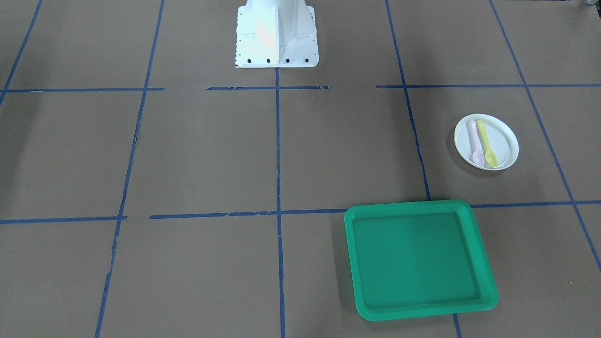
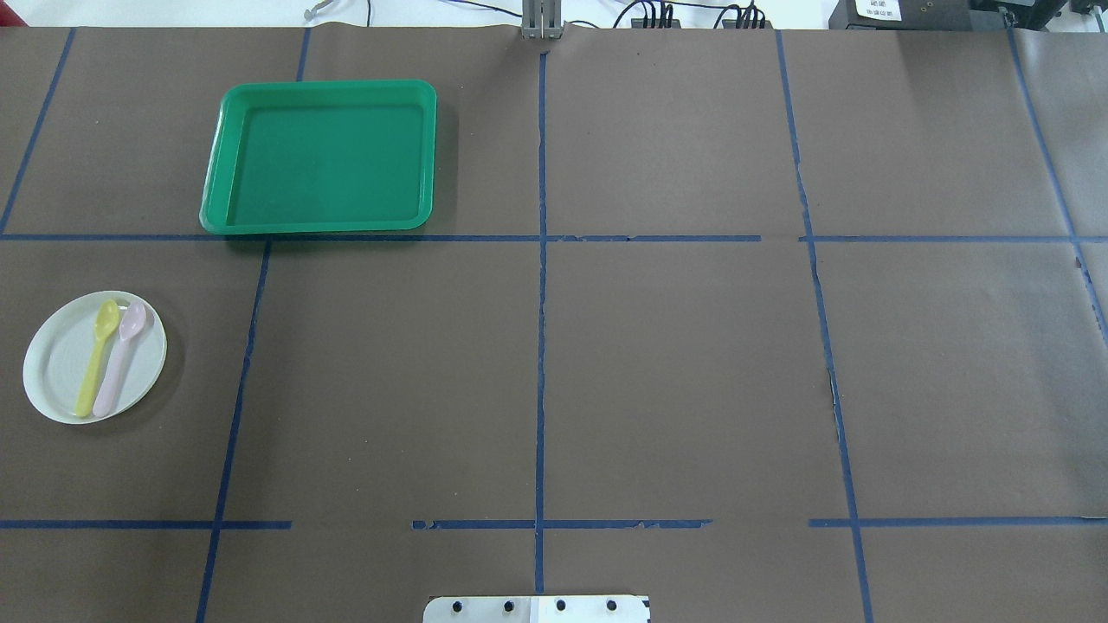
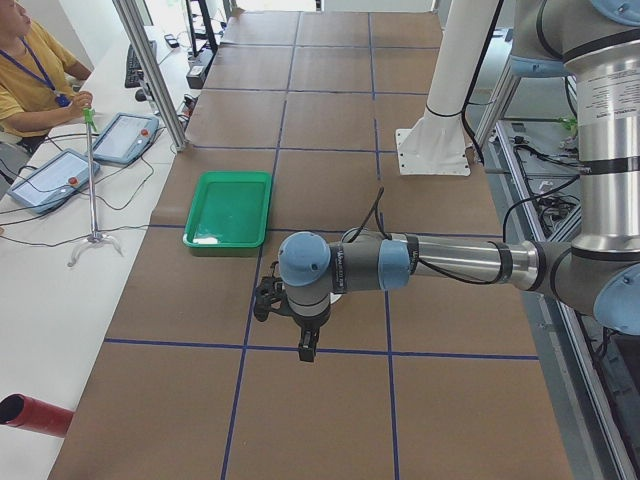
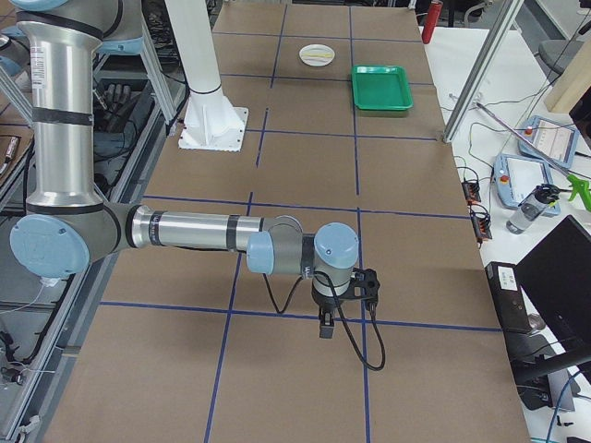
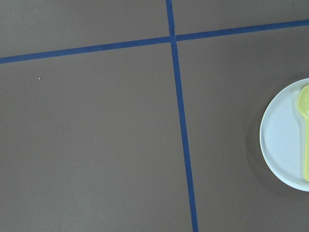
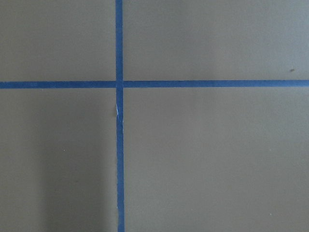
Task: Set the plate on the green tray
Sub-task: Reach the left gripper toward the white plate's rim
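Note:
The small white plate (image 1: pixel 506 141) lies on the brown table with a yellow spoon (image 1: pixel 486 143) and a pink spoon (image 1: pixel 474 143) on it. It also shows in the overhead view (image 2: pixel 56 372) and at the right edge of the left wrist view (image 5: pixel 282 145). The green tray (image 1: pixel 418 258) is empty, a short way from the plate; in the overhead view the plate sits at the far left. My left gripper (image 3: pixel 300 335) hangs above the table near the plate. My right gripper (image 4: pixel 325 325) hangs over bare table far from both. I cannot tell whether either is open or shut.
Blue tape lines cross the brown table cover. The white robot base (image 1: pixel 276 35) stands at the table's middle edge. An operator (image 3: pixel 30 70) sits beside the table with tablets (image 3: pixel 125 137). A red cylinder (image 3: pixel 30 415) lies off the table edge.

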Motion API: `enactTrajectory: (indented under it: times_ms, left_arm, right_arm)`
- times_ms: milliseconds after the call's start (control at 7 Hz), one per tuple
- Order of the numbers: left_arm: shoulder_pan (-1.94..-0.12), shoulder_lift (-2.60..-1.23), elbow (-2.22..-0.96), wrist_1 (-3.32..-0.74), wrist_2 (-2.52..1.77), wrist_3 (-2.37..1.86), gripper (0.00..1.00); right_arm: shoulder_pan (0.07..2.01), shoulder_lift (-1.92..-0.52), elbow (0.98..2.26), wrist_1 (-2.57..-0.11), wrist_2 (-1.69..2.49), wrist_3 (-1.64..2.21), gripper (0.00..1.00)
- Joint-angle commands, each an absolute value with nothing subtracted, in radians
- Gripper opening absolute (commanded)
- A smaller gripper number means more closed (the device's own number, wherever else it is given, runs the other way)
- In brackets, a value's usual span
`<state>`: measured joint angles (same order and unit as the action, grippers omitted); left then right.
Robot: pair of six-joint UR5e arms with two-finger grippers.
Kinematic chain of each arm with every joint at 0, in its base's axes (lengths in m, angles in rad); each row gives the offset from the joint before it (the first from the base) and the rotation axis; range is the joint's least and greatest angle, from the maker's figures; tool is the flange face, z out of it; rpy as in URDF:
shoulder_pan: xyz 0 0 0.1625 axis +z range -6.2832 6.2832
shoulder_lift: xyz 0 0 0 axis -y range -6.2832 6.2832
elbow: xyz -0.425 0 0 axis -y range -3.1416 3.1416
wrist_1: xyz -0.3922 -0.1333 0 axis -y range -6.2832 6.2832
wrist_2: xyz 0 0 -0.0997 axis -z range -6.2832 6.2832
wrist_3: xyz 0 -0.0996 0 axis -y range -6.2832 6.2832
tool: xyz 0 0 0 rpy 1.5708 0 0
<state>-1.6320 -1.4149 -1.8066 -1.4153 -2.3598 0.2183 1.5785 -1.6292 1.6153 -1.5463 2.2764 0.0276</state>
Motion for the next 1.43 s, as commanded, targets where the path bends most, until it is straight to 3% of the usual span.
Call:
enactTrajectory:
  times_ms: [0,429,1143,1286]
  left_arm:
    - [-1.629,-1.454,-1.799,-1.419,-2.365,0.218,1.0]
    - [-1.462,-1.457,-1.767,-1.541,-2.368,0.02,1.0]
    - [-1.156,-1.453,-1.487,-2.255,-2.356,-0.611,1.0]
    - [-1.096,-1.453,-1.48,-2.319,-2.355,-0.717,1.0]
  right_arm:
    - [1.578,-1.629,1.615,-1.546,2.276,0.028,1.0]
    - [1.578,-1.629,1.615,-1.546,2.275,0.028,1.0]
    - [1.578,-1.629,1.615,-1.546,2.276,0.028,1.0]
    - [1.578,-1.629,1.615,-1.546,2.276,0.028,1.0]
